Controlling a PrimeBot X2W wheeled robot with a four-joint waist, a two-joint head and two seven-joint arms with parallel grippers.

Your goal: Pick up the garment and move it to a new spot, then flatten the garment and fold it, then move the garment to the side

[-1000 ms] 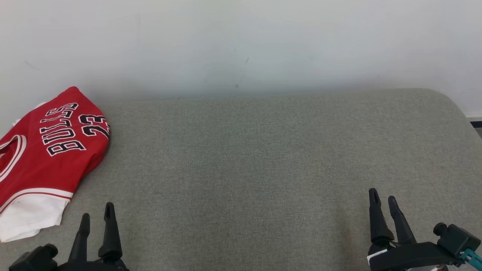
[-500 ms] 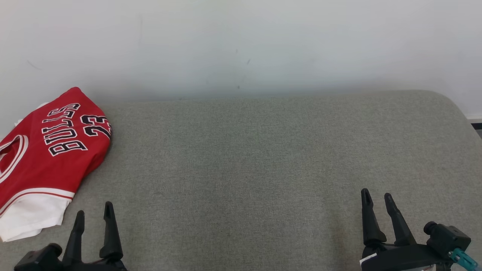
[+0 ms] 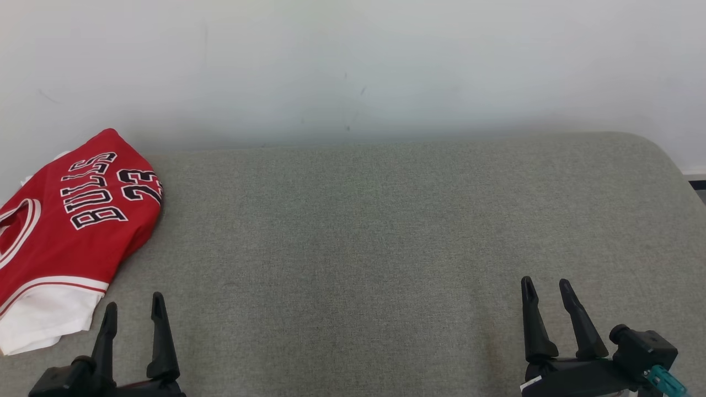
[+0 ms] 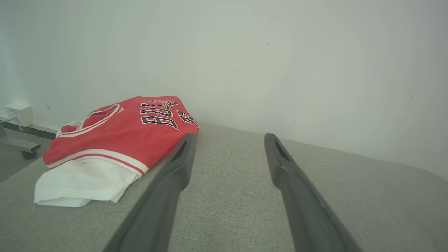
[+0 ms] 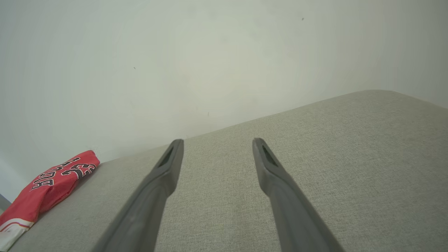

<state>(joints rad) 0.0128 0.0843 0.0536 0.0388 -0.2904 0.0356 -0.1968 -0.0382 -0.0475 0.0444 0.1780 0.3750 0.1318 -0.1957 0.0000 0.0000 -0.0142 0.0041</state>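
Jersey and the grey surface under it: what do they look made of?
Jersey: thin, soft fabric, probably a synthetic knit. It is matte red and folds limply, with white trim bands and black lettering that could be printed or sewn on.
Surface: woven upholstery cloth, grey-green and matte. A coarse weave shows in the wrist views, and the rounded edge suggests padding beneath.

The garment runs off the head view's left edge — collar partly cut. My left gripper and right gripper lose their bases at the bottom edge. Left wrist view: my finger hides one garment corner.
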